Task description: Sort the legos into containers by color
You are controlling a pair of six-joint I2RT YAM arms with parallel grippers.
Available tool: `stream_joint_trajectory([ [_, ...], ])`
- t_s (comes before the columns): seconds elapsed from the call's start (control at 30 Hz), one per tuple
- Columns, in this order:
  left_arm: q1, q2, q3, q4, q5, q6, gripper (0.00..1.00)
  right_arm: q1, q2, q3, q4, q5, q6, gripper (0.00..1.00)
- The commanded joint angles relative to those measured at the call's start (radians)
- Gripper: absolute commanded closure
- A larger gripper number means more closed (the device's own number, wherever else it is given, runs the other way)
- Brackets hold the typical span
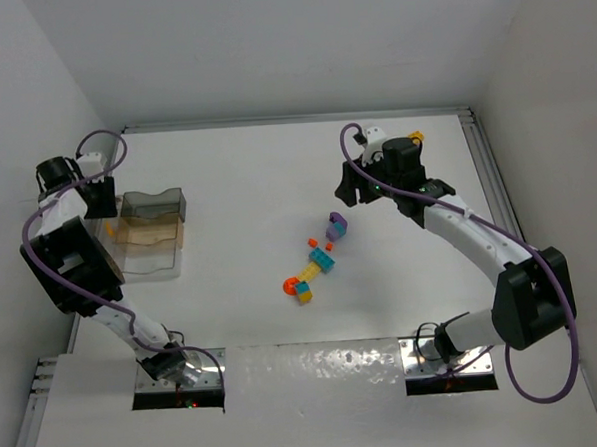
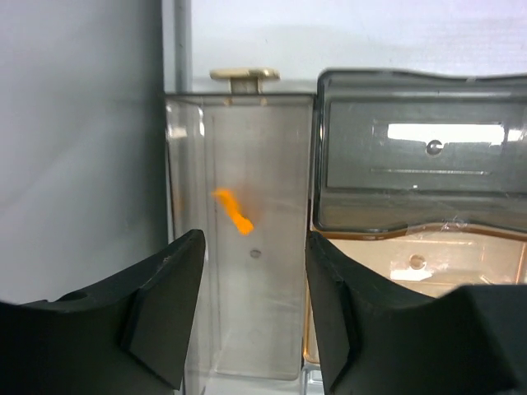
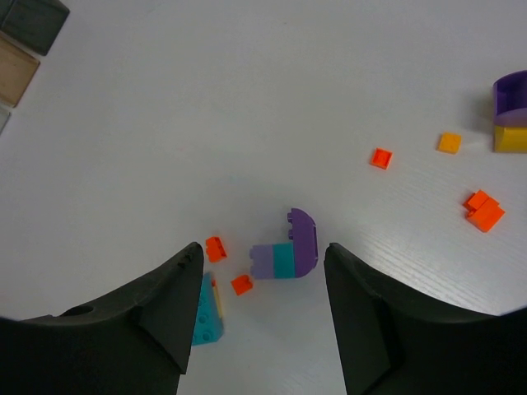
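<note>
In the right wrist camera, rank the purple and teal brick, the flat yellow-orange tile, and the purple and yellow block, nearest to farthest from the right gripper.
1. Purple and teal brick, seen between the jaws.
2. Yellow-orange tile, up and to the right.
3. Purple and yellow block, at the right edge.

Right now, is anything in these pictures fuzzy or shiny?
Left wrist view: the orange lego is smeared by blur, and a white glare bar sits on the dark container. Top view: glare on the table at its near edge. Right wrist view: all sharp.
</note>
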State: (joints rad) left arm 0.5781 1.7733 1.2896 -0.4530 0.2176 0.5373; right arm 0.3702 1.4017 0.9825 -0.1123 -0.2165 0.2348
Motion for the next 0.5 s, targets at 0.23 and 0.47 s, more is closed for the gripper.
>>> stream_joint_trajectory([
  [0.23,-0.092,-0.149,0.135,-0.082,0.158,0.030,0.57,0.012,-0.053,0.012,-0.064,0.022,-0.005,0.41],
  [0.47,-0.417,-0.288,0.044,-0.187,0.392,0.144,0.52,0.244,-0.003,-0.056,-0.260,0.114,-0.181,0.29],
])
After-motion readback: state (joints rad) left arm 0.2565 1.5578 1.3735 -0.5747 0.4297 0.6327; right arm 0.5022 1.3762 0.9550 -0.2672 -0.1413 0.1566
